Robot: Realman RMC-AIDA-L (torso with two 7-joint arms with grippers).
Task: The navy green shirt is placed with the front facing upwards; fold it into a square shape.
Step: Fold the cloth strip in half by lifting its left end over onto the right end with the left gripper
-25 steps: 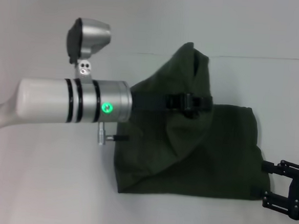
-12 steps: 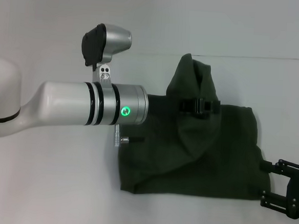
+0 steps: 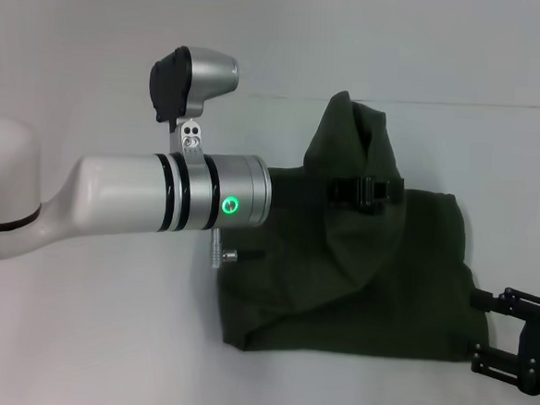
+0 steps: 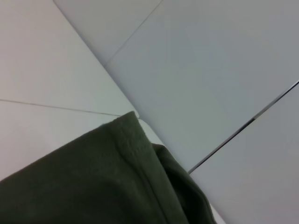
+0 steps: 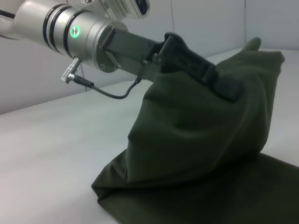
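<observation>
While my left tool (image 3: 371, 193) is clamped on a lifted fold of the navy green shirt (image 3: 403, 286), which lies at three o'clock on the tabletop (image 3: 94, 338), the cloth could slip and collapse unevenly. Right tool (image 3: 519, 354) idles open at four o'clock. No lettering shows.

A robot test lab, plain and bare.
The bench (image 3: 84, 338) is a smooth white surface, white panel walls (image 4: 196, 70) stand behind it, and no household things appear.
</observation>
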